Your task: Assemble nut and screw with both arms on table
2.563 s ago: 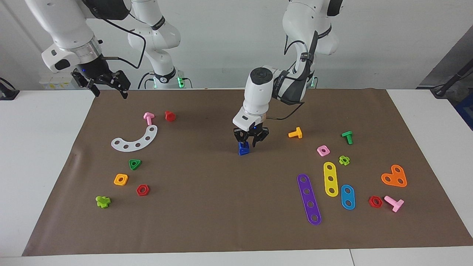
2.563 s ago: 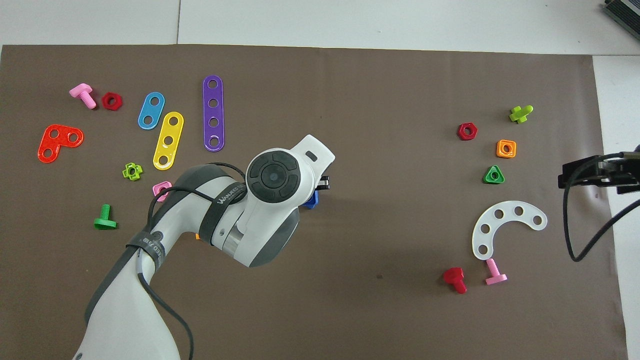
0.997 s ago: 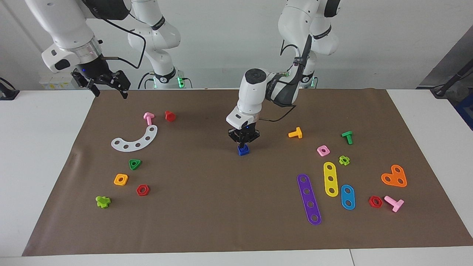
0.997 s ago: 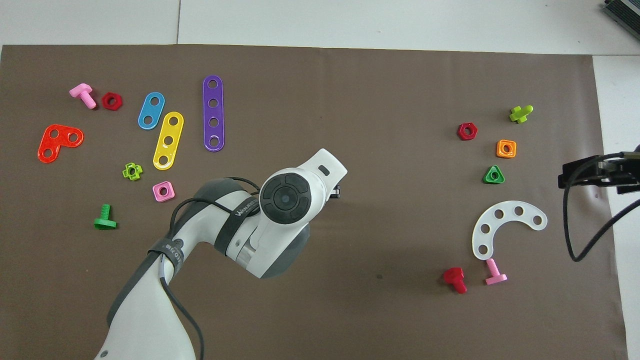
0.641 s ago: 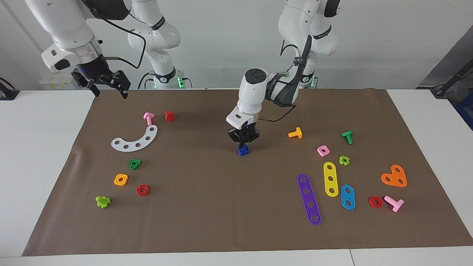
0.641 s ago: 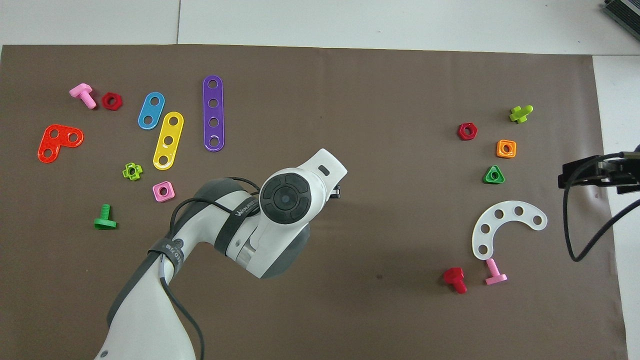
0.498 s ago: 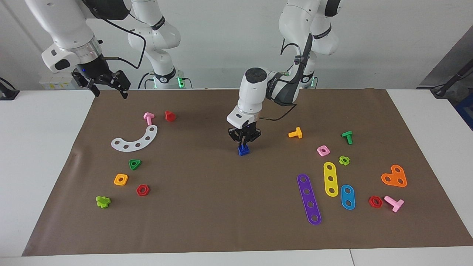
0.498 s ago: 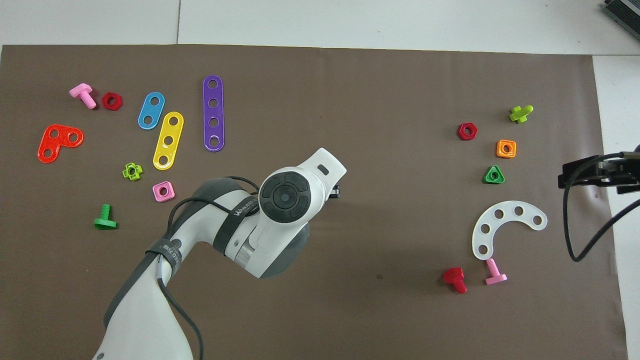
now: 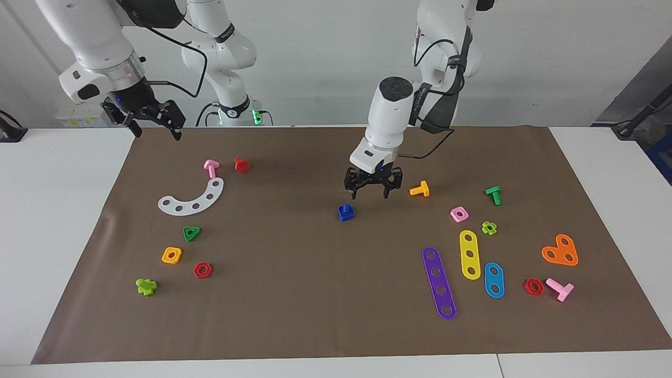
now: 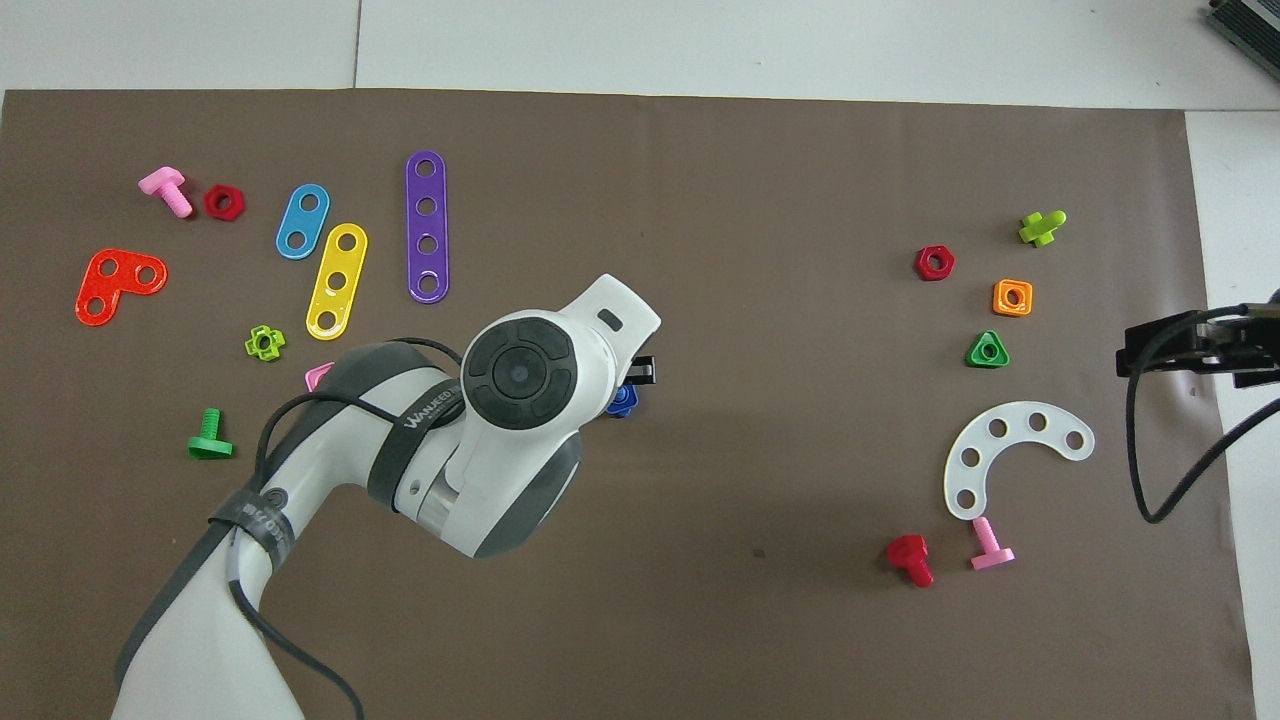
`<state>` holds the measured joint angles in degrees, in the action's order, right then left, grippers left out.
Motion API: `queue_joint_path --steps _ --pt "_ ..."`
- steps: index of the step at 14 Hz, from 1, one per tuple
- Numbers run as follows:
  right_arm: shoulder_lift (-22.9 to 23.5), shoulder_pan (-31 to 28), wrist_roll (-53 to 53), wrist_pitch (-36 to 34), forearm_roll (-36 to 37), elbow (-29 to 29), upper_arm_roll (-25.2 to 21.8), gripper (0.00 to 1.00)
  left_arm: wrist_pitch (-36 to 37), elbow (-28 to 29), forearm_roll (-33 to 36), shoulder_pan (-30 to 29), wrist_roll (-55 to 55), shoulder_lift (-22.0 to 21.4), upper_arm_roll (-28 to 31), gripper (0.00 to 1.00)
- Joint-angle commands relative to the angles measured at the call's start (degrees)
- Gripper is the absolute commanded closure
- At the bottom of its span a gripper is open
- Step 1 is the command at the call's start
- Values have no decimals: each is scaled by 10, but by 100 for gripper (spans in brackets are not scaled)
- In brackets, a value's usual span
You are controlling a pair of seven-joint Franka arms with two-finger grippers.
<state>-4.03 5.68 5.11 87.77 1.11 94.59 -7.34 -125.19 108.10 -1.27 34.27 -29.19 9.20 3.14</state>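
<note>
Left gripper (image 9: 373,192) fingers spread, empty, hovering at 2 o'clock of blue screw (image 9: 345,212) on bench (image 9: 294,294). Right gripper (image 9: 153,126) waits, fingers apart.

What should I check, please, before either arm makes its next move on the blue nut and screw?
1. Left gripper is clear of the blue pieces: ok, it is open and raised above the brown paper sheet, holding nothing.
2. The nut and the screw are together: ok, one blue stack sits on the paper.
3. Nut fully seated on the screw: cannot tell.
4. Space around the stack: ok, the orange bolt and the pink square nut lie apart from it.
5. Right gripper is out of the way: ok, it waits open over the paper's edge at its own end.
</note>
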Motion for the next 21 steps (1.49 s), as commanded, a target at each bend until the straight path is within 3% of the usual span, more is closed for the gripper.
queue_joint_path --steps 1,8,17,21 --pt "-13 0 6 6 -8 15 -1 0 42 10 8 -51 69 -40 -5 0" --pt "-13 0 6 6 -8 15 -1 0 152 -15 7 -188 255 -117 -4 0" --pt "-13 0 6 6 -8 15 -1 0 343 -206 10 -285 374 -89 -3 0" --pt "-13 0 6 6 -8 15 -1 0 368 -221 5 -315 385 -86 0 0"
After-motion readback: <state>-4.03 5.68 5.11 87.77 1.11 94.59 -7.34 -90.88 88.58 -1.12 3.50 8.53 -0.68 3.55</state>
